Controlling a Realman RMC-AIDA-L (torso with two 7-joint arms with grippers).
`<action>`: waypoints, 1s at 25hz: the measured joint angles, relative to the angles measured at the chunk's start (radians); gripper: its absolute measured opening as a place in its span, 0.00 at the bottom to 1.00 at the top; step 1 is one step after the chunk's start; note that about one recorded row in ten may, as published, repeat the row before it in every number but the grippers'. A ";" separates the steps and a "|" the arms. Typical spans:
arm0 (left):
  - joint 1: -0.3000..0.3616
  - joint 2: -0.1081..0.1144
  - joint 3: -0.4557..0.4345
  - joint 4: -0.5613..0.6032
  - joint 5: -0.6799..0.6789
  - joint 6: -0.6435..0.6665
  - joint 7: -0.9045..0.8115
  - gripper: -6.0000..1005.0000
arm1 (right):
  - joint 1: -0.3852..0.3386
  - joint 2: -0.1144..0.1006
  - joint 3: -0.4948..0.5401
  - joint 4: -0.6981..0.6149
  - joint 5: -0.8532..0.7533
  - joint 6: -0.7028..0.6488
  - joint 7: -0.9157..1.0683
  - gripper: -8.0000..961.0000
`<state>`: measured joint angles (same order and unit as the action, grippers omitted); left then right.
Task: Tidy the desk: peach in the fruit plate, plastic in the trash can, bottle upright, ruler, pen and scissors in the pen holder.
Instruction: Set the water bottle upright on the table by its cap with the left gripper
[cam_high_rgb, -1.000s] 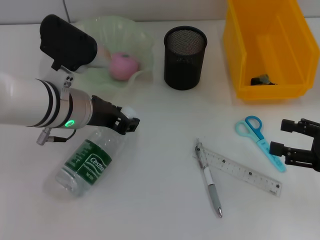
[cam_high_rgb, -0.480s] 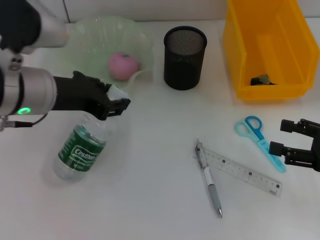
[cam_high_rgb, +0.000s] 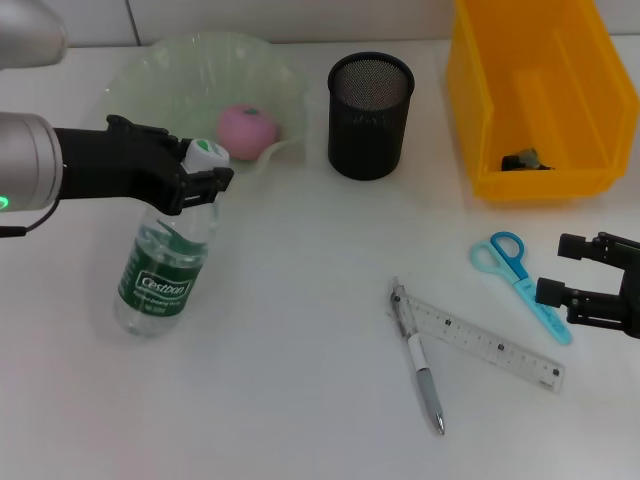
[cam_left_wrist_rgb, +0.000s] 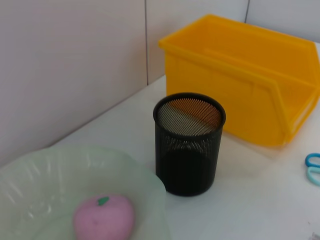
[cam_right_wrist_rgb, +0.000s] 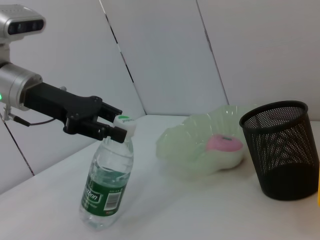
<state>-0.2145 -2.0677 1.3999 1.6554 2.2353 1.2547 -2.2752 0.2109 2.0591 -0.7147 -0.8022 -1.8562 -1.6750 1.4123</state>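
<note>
White desk (cam_high_rgb: 320, 420), and we've basically got the bottle (cam_high_rgb: 160, 270) standing now: it was lying flat a second ago, now only slightly tilted. Left gripper (cam_high_rgb: 205, 172) is clamped on its neck just under the cap. Right gripper (cam_high_rgb: 585, 280) waits, jaws apart, just beside the scissors (cam_high_rgb: 515, 275).

We see left gripper (cam_right_wrist_rgb: 114, 128) clamping neck of tilted bottle (cam_right_wrist_rgb: 107, 184); peach (cam_right_wrist_rgb: 225, 143) in fruit plate (cam_right_wrist_rgb: 200, 147), beside pen holder (cam_right_wrist_rgb: 281, 149).

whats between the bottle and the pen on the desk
Nothing: in the head view only bare white desk lies between the bottle, gripped at its neck by the left gripper, and the pen.
</note>
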 joint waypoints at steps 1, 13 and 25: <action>0.002 0.000 -0.006 0.003 -0.008 0.000 0.007 0.45 | 0.000 0.000 0.000 0.000 0.000 0.000 0.000 0.86; 0.024 -0.001 -0.055 0.005 -0.093 -0.008 0.087 0.45 | 0.002 0.000 0.000 -0.002 0.000 -0.001 0.001 0.86; 0.025 -0.002 -0.072 -0.010 -0.100 -0.017 0.105 0.46 | 0.002 0.001 0.000 -0.002 0.000 -0.006 0.001 0.86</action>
<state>-0.1899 -2.0702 1.3278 1.6452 2.1350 1.2375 -2.1704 0.2131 2.0602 -0.7147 -0.8038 -1.8560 -1.6811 1.4128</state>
